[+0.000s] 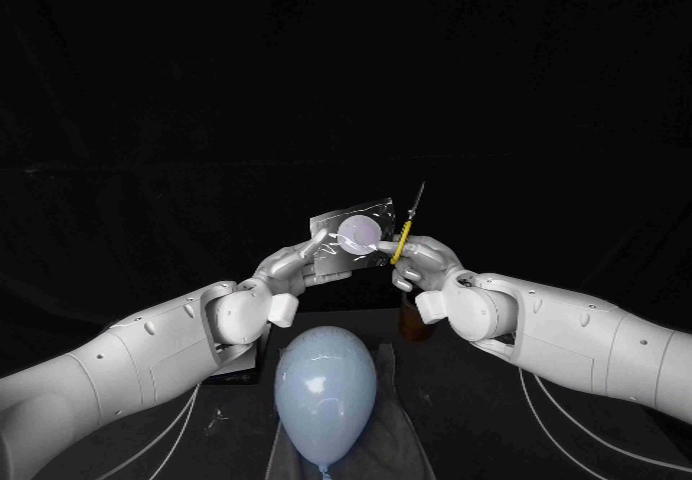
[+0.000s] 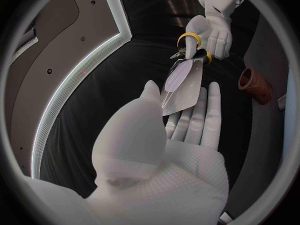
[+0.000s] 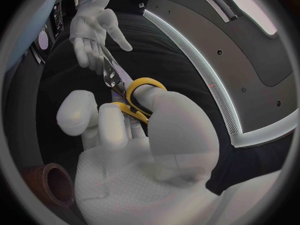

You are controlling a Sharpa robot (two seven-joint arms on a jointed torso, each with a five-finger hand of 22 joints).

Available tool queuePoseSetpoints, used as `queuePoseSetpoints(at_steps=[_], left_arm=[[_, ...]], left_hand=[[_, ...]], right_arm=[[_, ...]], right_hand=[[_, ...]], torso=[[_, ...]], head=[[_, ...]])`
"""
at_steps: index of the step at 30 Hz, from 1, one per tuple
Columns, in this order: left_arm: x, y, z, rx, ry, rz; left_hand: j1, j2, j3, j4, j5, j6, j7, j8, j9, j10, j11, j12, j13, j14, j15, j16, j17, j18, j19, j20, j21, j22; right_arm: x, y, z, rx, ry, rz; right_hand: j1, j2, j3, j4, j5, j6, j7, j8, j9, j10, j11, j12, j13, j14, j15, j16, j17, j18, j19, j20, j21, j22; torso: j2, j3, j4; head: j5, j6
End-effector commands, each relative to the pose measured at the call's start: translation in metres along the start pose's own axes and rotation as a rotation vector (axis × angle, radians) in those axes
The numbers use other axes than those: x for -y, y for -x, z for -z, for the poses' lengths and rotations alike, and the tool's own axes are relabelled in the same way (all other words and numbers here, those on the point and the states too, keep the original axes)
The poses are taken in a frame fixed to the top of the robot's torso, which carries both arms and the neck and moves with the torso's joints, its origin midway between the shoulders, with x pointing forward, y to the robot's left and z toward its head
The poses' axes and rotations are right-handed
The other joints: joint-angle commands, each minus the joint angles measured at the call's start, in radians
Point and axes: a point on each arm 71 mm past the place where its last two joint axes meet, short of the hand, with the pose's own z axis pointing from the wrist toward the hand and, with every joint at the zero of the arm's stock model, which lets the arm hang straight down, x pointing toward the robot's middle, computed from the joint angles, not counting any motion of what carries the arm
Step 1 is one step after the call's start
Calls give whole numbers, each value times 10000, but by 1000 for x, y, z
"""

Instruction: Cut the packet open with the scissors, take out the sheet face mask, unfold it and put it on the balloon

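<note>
One: Two hands are up in the head view; which holds what?

Two: The left hand [image 1: 296, 268] pinches the packet [image 1: 356, 232] at its lower part and holds it aloft, broad face tilted toward the camera. The right hand [image 1: 423, 265] is closed through the yellow loops of the scissors [image 1: 405, 235]. The balloon [image 1: 327, 390] lies on the table below the packet, on the robot's side of it.

One: Which relation does the cut turn on?

Two: The scissors stand just beside the packet, on its side toward the robot's right. Their long axis is near upright, blades above the loops, running roughly along that edge. The right hand is the nearer one to it. By this judgement, the blades must next come across the edge rather than along it.

One: What does the left wrist view add?

Two: The packet [image 2: 181, 87] rises from the left hand [image 2: 181, 130], clamped between thumb and fingers [image 2: 214, 107]. At the packet's far end sit the scissors [image 2: 189, 47] in the right hand [image 2: 215, 32]. Whether the blades straddle the foil cannot be told. A brown tube [image 2: 255, 84] lies well apart from the packet.

One: And the right wrist view?

Two: The right hand [image 3: 137, 140] holds the scissors [image 3: 134, 97] by the loops. The blades run out from the loops, with the left hand [image 3: 94, 35] beyond their tips.
</note>
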Motion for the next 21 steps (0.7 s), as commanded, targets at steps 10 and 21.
queuePoseSetpoints(at_steps=[10,21], left_arm=[[-3,-13,-1,-1351,375,-142],[-1,-10,-2,-1108,314,-264]], left_hand=[[-326,-99,-117,9,-28,30,1402,28,-30,108,31,-191,-8,34,36,-147,-36,153,-249,22,-81,-9],[-247,32,-45,-34,-27,113,1407,44,-49,143,38,-289,-8,40,47,-197,-53,151,-377,45,-84,-9]], right_arm=[[2,-10,-4,-541,-75,250],[4,-18,-3,-868,-169,274]], right_hand=[[55,121,68,-2,-98,42,-43,67,24,918,-571,34,11,54,-95,30,6,155,16,-54,40,25],[52,121,70,-9,-109,46,-45,70,28,923,-572,35,13,51,-96,21,-12,157,14,-54,33,20]], torso=[[7,-2,5],[0,0,2]], head=[[9,-55],[8,-74]])
